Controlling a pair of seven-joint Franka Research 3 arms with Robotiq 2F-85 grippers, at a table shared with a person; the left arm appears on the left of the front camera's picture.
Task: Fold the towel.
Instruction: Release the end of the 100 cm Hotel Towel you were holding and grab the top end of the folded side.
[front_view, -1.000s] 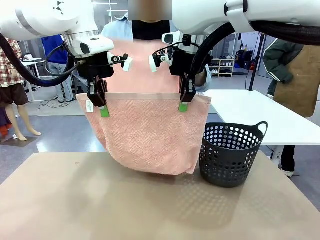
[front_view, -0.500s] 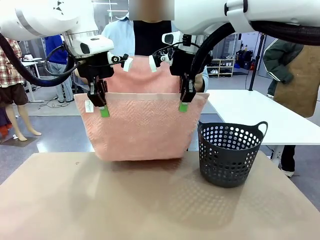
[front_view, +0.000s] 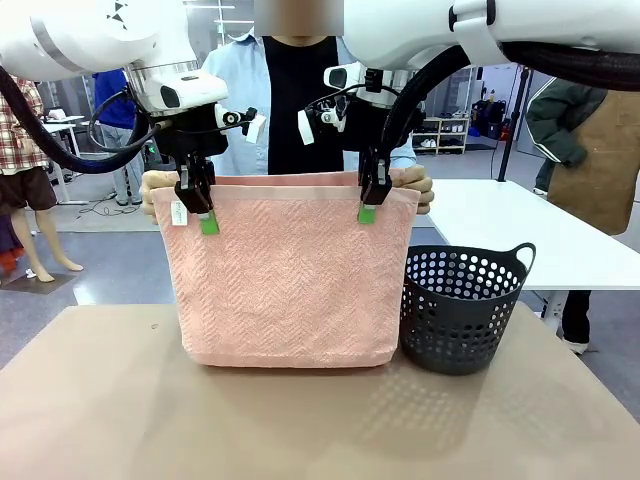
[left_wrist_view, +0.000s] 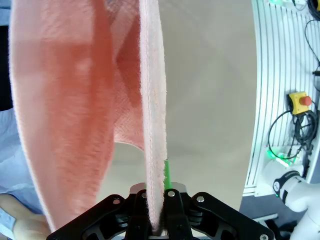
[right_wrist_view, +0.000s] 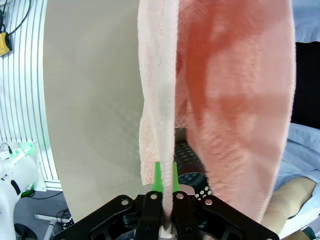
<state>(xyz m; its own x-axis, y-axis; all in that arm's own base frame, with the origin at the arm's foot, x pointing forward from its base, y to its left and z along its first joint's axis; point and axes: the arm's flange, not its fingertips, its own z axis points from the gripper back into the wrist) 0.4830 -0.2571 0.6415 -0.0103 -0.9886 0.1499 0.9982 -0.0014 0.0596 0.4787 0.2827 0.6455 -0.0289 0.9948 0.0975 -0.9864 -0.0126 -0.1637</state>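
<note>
In the front view the salmon-pink towel (front_view: 290, 290) hangs doubled above the table, with its fold at the bottom just over the tabletop. My left gripper (front_view: 207, 222) is shut on its top hem near the left corner, and my right gripper (front_view: 366, 212) is shut on the hem near the right corner. The person's hands (front_view: 415, 186) hold the far layer's top corners level with my grippers. The left wrist view looks down the towel's (left_wrist_view: 150, 100) edge clamped in the left gripper (left_wrist_view: 156, 192). Seen from the right wrist, the towel (right_wrist_view: 160, 100) is pinched in the right gripper (right_wrist_view: 165, 181).
A dark grey perforated basket (front_view: 460, 305) with handles stands on the beige table (front_view: 300, 420), touching or just beside the towel's right edge. A white table (front_view: 520, 225) sits behind on the right. The person stands close behind the towel.
The person has lowered the far half of the towel from chest height down to my grippers' level. The hanging part has swung back and now hangs straight. My grippers stayed in place.
</note>
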